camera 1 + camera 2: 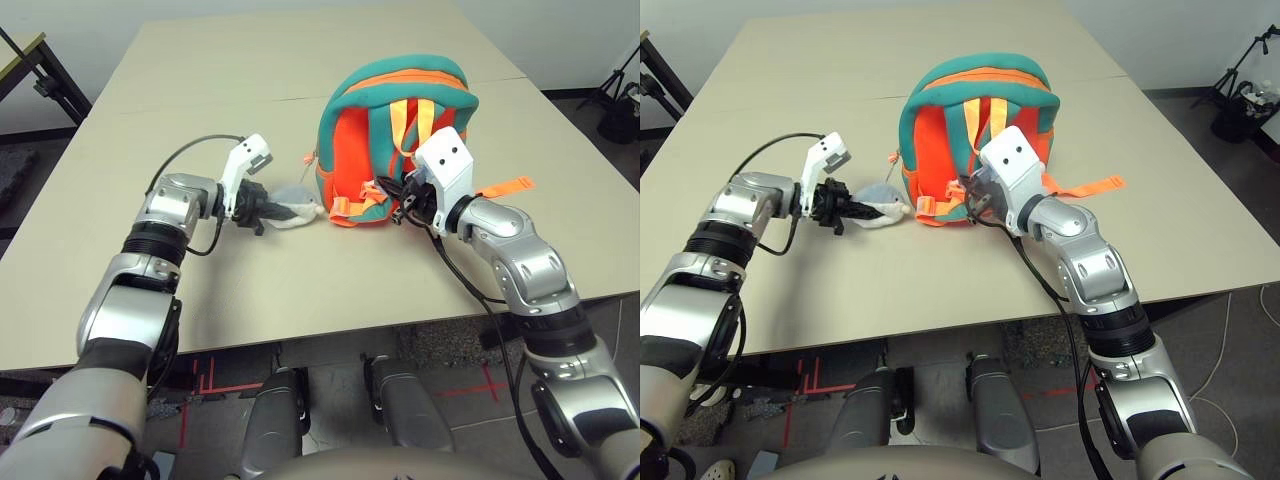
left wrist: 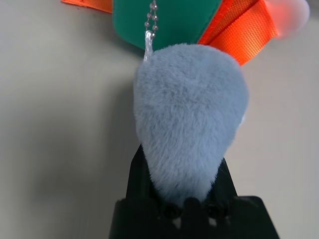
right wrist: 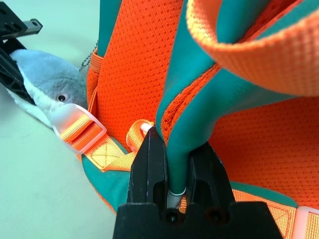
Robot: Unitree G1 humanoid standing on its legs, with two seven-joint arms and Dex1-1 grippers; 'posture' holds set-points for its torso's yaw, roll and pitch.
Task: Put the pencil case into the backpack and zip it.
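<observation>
The orange backpack [image 1: 400,110] with teal trim stands on the table, its strap side facing me. A grey-white plush toy [image 1: 297,210] hangs from it on a small chain and lies to its left. My left gripper [image 1: 270,212] is shut on the plush toy [image 2: 189,114], which sticks out between the black fingers [image 2: 137,172]. At the backpack's lower front, my right gripper [image 3: 177,149] is shut on a teal padded shoulder strap [image 3: 199,109]. The pencil case is out of view.
The beige table [image 1: 200,110] stretches wide behind and left of the backpack, with a seam across its far part. A loose orange strap end [image 1: 510,187] lies right of the backpack. A black stand [image 1: 618,85] is off the table's right side.
</observation>
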